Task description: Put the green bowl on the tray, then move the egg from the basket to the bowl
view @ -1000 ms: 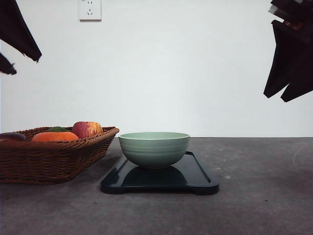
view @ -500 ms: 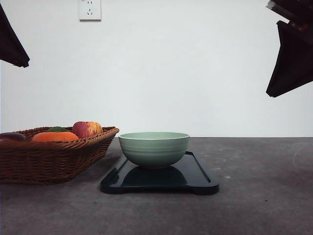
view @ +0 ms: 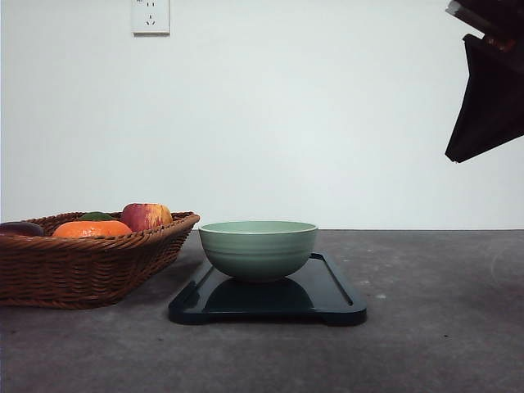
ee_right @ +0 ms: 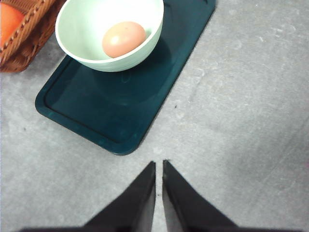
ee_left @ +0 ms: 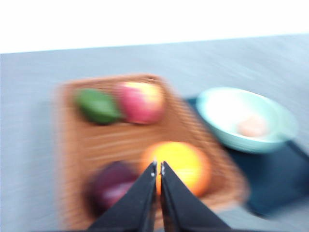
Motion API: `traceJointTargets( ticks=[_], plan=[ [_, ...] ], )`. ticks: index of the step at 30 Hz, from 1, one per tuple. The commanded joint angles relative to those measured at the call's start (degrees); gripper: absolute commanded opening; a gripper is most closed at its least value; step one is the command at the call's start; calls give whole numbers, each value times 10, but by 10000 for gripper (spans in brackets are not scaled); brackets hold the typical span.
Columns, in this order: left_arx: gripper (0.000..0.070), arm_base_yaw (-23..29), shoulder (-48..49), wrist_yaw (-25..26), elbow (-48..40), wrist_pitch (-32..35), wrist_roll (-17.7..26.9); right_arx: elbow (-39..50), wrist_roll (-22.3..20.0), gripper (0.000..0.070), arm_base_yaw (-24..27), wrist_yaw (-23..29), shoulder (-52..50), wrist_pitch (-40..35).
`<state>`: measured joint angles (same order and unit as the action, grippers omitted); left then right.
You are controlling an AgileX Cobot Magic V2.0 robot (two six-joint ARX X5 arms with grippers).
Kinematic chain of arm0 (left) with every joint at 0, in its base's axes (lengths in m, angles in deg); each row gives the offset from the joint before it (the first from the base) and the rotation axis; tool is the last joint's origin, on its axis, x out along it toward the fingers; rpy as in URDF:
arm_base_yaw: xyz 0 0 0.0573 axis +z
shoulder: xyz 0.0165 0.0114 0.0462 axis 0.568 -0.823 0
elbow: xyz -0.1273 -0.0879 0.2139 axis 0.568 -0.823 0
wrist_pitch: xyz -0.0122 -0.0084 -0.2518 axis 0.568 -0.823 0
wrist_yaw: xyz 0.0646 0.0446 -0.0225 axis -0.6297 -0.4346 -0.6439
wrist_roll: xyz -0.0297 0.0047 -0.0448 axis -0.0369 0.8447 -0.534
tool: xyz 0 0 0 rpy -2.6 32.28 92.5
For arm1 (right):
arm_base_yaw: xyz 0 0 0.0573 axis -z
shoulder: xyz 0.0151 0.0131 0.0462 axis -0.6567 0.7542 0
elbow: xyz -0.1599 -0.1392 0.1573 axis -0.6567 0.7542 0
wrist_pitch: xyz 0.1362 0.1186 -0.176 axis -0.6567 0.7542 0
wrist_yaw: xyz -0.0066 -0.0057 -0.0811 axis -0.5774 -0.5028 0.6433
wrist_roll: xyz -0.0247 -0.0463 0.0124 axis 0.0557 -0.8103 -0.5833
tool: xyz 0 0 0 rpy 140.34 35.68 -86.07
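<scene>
Both pairs of fingers are sitting pressed together, empty. We are seeing the egg [ee_right: 123,39] in the green bowl [ee_right: 91,53] on the tray [ee_right: 120,96], well beyond our right gripper [ee_right: 159,166]; our left gripper [ee_left: 158,169] is hovering short of the basket [ee_left: 77,145]. Both steps look finished, so we judge only retreating remains.

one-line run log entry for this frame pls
bowl: on tray | egg: in bowl | basket: fruit left | left end effector: shut, short of basket | right end effector: shut, empty

Left wrist view is smeared with motion blur and blown-out whites; front and right wrist views are sharp, evenly lit, soft shadows.
</scene>
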<state>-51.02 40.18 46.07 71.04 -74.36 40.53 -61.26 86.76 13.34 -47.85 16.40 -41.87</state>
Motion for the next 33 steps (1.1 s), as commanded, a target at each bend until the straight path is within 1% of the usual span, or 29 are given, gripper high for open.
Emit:
traceJointTargets(
  ticks=[1, 6, 10, 11, 14, 31, 32, 33],
  plan=[
    [0, 33, 29, 0, -29, 15, 8, -2, 4, 16, -3, 0, 3, -6],
    [0, 122, 114, -9, -118, 66, 19, -2, 4, 16, -3, 0, 3, -6],
    [0, 164, 137, -9, -174, 99, 9, -2, 4, 16, -3, 0, 3, -7],
    [0, 169, 137, -9, -173, 84, 9, -2, 4, 16, -3, 0, 3, -7],
    [0, 171, 138, -16, -173, 63, 16, -2, 4, 16, -3, 0, 2, -11],
    [0, 171, 138, -15, -172, 64, 16, -2, 3, 16, -3, 0, 1, -12],
    [0, 171, 138, -15, -172, 64, 16, -2, -2, 16, -3, 1, 1, -16],
    [0, 171, 138, -15, -172, 64, 16, -2, -25, 16, -3, 5, 1, -21]
  ],
)
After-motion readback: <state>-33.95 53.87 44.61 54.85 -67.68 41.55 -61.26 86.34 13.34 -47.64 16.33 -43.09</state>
